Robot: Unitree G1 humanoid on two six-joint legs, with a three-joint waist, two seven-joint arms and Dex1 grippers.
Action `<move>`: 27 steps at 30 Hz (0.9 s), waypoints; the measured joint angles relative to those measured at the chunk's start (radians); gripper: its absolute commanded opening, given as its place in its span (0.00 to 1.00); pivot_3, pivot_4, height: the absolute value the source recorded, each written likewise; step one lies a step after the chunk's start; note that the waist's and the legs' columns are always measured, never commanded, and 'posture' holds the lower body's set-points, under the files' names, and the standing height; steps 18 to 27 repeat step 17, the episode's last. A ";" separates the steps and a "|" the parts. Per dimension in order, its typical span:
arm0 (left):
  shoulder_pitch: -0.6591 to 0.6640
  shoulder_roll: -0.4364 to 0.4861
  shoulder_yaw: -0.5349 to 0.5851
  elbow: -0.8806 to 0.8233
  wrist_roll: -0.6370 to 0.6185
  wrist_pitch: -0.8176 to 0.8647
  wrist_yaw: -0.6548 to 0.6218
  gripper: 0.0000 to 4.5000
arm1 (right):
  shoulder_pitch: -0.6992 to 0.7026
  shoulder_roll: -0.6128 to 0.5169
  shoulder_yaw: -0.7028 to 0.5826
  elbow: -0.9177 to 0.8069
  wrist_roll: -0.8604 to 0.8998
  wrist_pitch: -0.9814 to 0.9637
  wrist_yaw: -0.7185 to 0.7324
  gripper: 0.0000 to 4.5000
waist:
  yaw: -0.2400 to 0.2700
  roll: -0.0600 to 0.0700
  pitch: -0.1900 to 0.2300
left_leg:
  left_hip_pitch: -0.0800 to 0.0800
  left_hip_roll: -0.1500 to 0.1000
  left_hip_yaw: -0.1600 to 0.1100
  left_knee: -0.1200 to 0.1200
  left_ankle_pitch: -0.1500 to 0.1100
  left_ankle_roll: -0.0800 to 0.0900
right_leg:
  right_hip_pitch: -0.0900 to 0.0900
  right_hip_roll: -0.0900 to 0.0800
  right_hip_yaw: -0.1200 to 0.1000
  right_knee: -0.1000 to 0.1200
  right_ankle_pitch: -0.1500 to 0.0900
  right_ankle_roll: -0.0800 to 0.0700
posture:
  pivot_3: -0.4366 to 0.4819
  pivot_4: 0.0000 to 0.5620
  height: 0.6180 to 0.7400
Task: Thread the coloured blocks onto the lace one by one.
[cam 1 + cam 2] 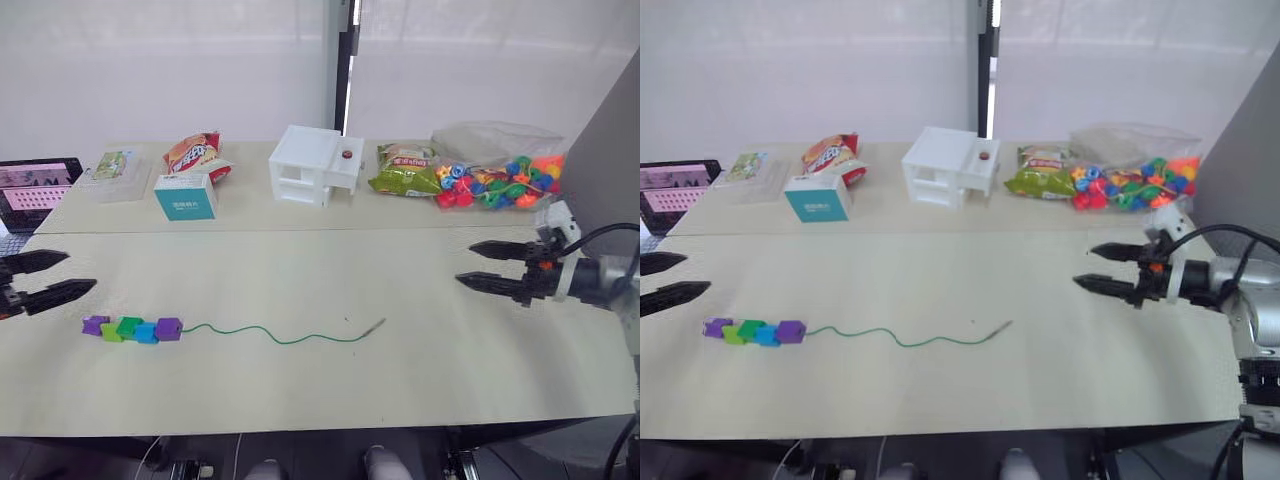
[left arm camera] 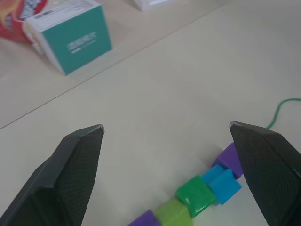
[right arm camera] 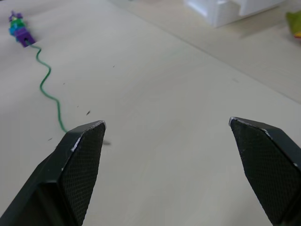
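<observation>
Left eye view: all five coloured blocks (image 1: 132,328) sit strung in a row at one end of the lace (image 1: 280,336), order from the robot's left being purple, lime green, darker green, blue, purple. The row lies on the beige table (image 1: 300,390) toward its left side; the green cord snakes rightward from the last purple cube and ends in a greyish tip (image 1: 374,324) near table centre. Left gripper (image 1: 55,275) hovers just beyond the blocks, jaws spread, nothing between them, no contact. Right gripper (image 1: 468,264) is well apart on the right side, jaws spread too, empty. Along the far edge: a teal box (image 1: 185,196), a red snack bag (image 1: 192,152), a white plastic drawer unit, a green snack bag (image 1: 404,170), and a clear bag of bright beads (image 1: 498,181).
</observation>
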 measured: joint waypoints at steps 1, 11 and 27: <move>0.028 0.000 0.029 0.034 0.003 -0.017 0.034 1.00 | 0.012 0.006 -0.016 0.032 -0.004 -0.024 -0.016 0.99 | 0.000 0.000 0.000 | 0.000 0.000 0.001 0.000 0.000 0.000 | 0.000 0.000 0.000 0.000 0.000 0.000 | 0.48 0.27 1.00; 0.277 -0.093 0.191 0.227 0.017 -0.293 0.236 1.00 | 0.099 0.080 -0.061 0.252 -0.063 -0.234 -0.098 0.99 | 0.003 0.000 0.000 | 0.002 0.000 0.004 -0.002 0.000 -0.001 | 0.000 -0.002 0.001 -0.002 0.000 0.000 | 0.48 0.27 1.00; 0.286 -0.134 0.191 0.226 0.013 -0.347 0.281 1.00 | 0.089 0.096 -0.061 0.262 -0.067 -0.302 -0.118 0.99 | 0.007 0.000 0.000 | 0.010 0.000 0.004 -0.003 0.000 -0.001 | 0.007 -0.002 0.002 -0.002 0.000 -0.001 | 0.48 0.27 1.00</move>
